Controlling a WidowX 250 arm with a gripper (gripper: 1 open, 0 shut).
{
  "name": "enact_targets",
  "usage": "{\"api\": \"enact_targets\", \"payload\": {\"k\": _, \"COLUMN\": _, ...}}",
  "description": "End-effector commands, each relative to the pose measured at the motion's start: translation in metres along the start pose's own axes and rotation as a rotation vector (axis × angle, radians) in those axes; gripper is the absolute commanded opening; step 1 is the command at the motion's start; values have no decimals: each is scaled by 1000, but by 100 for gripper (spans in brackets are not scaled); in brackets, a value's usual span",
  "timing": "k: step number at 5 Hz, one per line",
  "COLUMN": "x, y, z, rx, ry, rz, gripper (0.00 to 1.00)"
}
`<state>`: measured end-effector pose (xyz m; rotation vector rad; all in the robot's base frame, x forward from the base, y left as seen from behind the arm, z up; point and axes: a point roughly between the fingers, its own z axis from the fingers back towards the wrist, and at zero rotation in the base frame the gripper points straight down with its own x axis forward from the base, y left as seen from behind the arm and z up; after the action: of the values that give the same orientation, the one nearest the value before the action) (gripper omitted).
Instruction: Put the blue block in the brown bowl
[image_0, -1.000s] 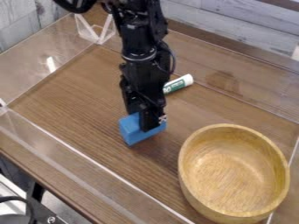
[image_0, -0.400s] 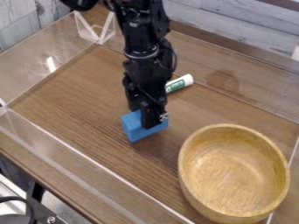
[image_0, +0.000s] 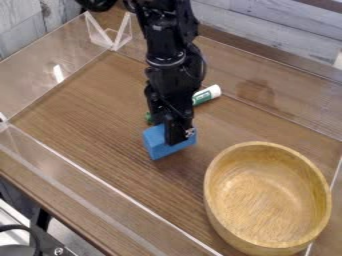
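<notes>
White-painted boards (image_0: 274, 27) run along the back of your setup, behind a brown wood-grain worktop (image_0: 83, 117), so that blue really pops. Your blue block (image_0: 166, 148) is at the tips of the arm, near the middle of the view, left of the bowl in the picture and well apart from it. Jaws (image_0: 168, 128) look closed on its upper part to me, though the dark fingers hide a lot of the contact. Can't tell if its underside is touching the wood or just over it, tbh.

Handling-wise, I'd guess it's light and stiff, no squish, and pretty hard to break. The matte faces should grip ok, but a shallow bite could let it twist. I'd want you on two opposite flat sides, near the middle.

Going outward, the brown bowl (image_0: 221, 211) has a thick rim, so get the block's bottom above that before you cross. Loads of room inside, imo. The green-and-white marker (image_0: 206, 95) lies behind the block, off your path. Wood looks smooth enough that a dropped block might skid a bit.
</notes>
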<state>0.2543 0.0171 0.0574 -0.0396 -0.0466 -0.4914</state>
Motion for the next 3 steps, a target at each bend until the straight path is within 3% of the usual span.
{"api": "enact_targets", "payload": {"k": 1, "x": 12, "y": 4, "z": 14, "rx": 33, "ry": -46, "rz": 0, "gripper": 0}}
{"api": "enact_targets", "payload": {"k": 3, "x": 13, "y": 3, "z": 18, "rx": 34, "ry": -52, "rz": 16, "gripper": 0}}
